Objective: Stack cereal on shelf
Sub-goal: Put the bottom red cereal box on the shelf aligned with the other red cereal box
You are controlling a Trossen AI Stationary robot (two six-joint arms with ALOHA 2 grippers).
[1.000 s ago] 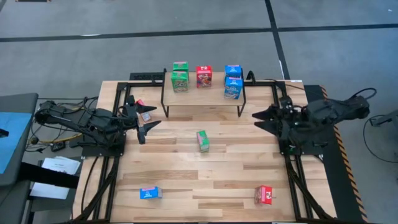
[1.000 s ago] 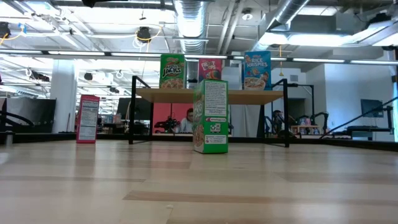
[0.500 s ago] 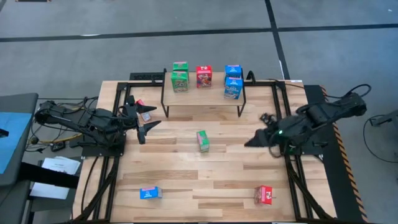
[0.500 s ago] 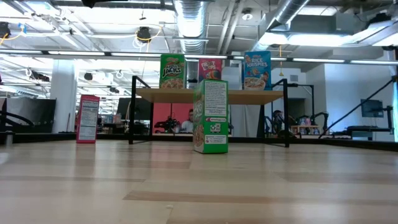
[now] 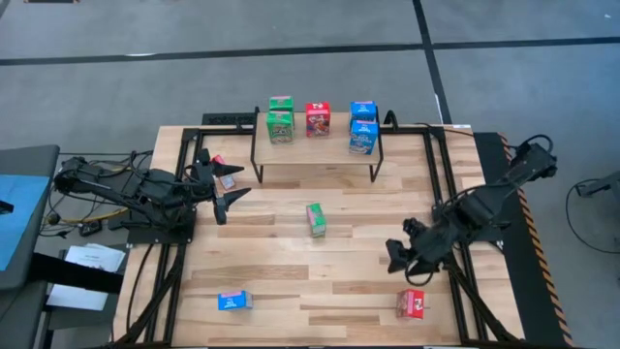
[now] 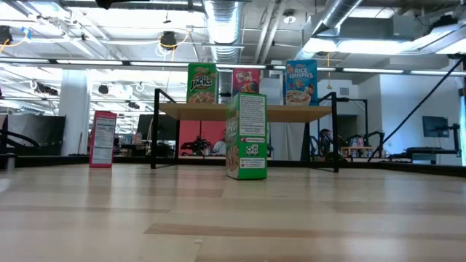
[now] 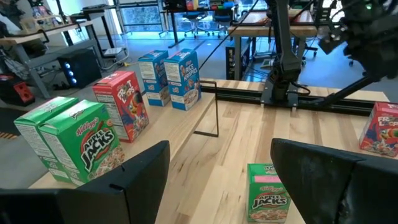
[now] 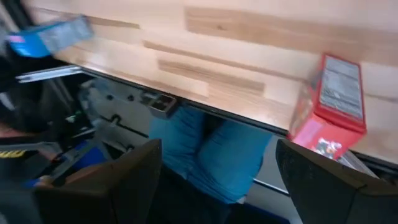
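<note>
The shelf (image 5: 315, 147) stands at the table's far middle and carries two green (image 5: 280, 122), one red (image 5: 318, 119) and two blue (image 5: 363, 127) cereal boxes. Standing loose on the table are a green box (image 5: 316, 219) in the middle, a blue one (image 5: 233, 301) near left, a red one (image 5: 412, 303) near right and a red one (image 6: 103, 138) far left. My left gripper (image 5: 221, 189) hovers open at the left, pointing at the shelf. My right gripper (image 5: 397, 254) is open, tipped down, just on the far side of the near-right red box (image 8: 329, 102).
Black frame rails (image 5: 441, 184) run along the table's left and right sides. A person in blue (image 8: 211, 155) shows beyond the table's near edge in the right wrist view. Bare wood lies between the loose boxes.
My right gripper has swung from beside the shelf's right end toward the table's near edge and down, rolling and tipping its fingers downward, and now hangs close to the near-right red box. The boxes have stayed where they were.
</note>
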